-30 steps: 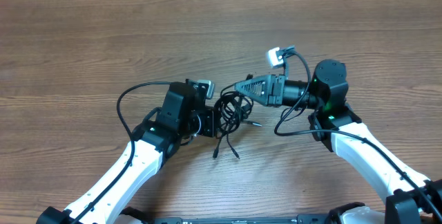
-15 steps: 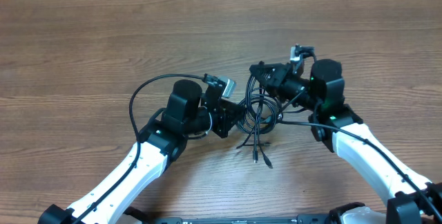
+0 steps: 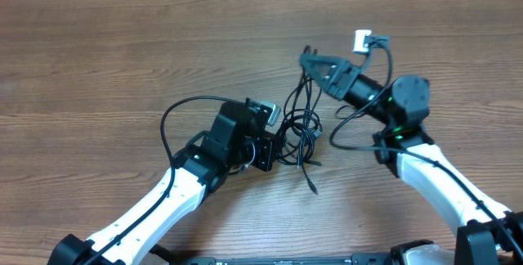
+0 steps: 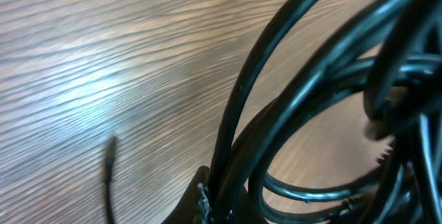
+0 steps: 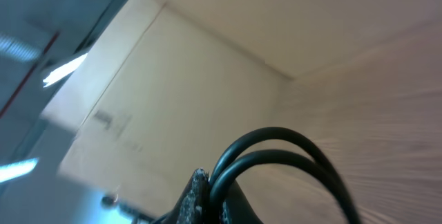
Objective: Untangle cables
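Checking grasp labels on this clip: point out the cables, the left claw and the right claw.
cables (image 3: 299, 128): overhead view, middle of the tangled coil.
left claw (image 3: 273, 148): overhead view, between its fingertips.
right claw (image 3: 308, 57): overhead view, between its fingertips.

The cables (image 3: 299, 124) are glossy black, catching pale highlights in the left wrist view. The surface (image 3: 114, 44) is mid-brown wood, with fine darker grain streaks running from 9 to 3 o'clock. The left arm (image 3: 155, 204) and right arm (image 3: 429, 179) have white links and black joints. The left tool (image 3: 276, 147) and right tool (image 3: 308, 57) are black. A green light (image 3: 394, 132) glows on the right arm.
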Controlling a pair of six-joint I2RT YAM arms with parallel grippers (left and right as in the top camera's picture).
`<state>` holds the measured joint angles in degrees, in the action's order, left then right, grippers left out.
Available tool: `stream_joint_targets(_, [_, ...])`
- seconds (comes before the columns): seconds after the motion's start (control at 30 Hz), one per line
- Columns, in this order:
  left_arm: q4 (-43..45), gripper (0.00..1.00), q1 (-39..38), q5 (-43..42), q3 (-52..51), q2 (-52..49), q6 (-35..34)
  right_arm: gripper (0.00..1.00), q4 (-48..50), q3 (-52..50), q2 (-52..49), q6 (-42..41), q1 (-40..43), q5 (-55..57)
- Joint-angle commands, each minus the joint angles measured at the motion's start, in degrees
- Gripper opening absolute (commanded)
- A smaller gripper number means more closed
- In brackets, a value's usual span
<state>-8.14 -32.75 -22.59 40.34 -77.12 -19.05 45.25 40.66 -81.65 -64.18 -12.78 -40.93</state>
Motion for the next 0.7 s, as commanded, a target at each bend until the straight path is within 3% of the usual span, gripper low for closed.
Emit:
stream_joint_targets(0.0, [-2.8, 0.04, -0.52, 7.21, -0.07, -1.18, 1.7, 0.04, -5.46, 1.2, 0.5, -0.28, 5.75, 2.95])
stream_joint_targets(0.17, [-6.8, 0.04, 1.25, 18.78, -0.07, -1.07, -2.8, 0.04, -18.32, 1.2, 0.5, 1.46, 13.57, 3.8])
stream_joint_targets(0.27, [-5.4, 0.04, 4.04, 16.26, -0.07, -1.07, -2.8, 0.07, -28.7, 1.2, 0.5, 4.13, 18.21, 3.78])
stream_joint_targets(0.37, [-1.97, 0.04, 5.42, 10.78, -0.07, -1.07, -2.78, 0.27, -34.4, 1.2, 0.5, 7.65, 18.95, 3.23])
stream_joint_targets(0.43, [1.2, 0.04, 5.79, 7.34, -0.07, -1.09, -2.8, 0.49, -37.22, 1.2, 0.5, 10.88, 18.71, 0.92])
stream_joint_targets(0.5, [3.98, 0.04, 5.81, 5.49, -0.07, -1.09, -2.82, 0.65, -38.84, 1.2, 0.5, 14.51, 18.18, -3.58])
stream_joint_targets(0.57, [6.05, 0.04, 5.81, 4.52, -0.07, -1.09, -2.84, 0.73, -40.54, 1.2, 0.5, 18.21, 17.53, -8.02])
stream_joint_targets(0.67, [7.56, 0.04, 5.84, 4.52, -0.07, -1.09, -2.84, 0.75, -45.11, 1.2, 0.5, 23.06, 15.41, -10.62])
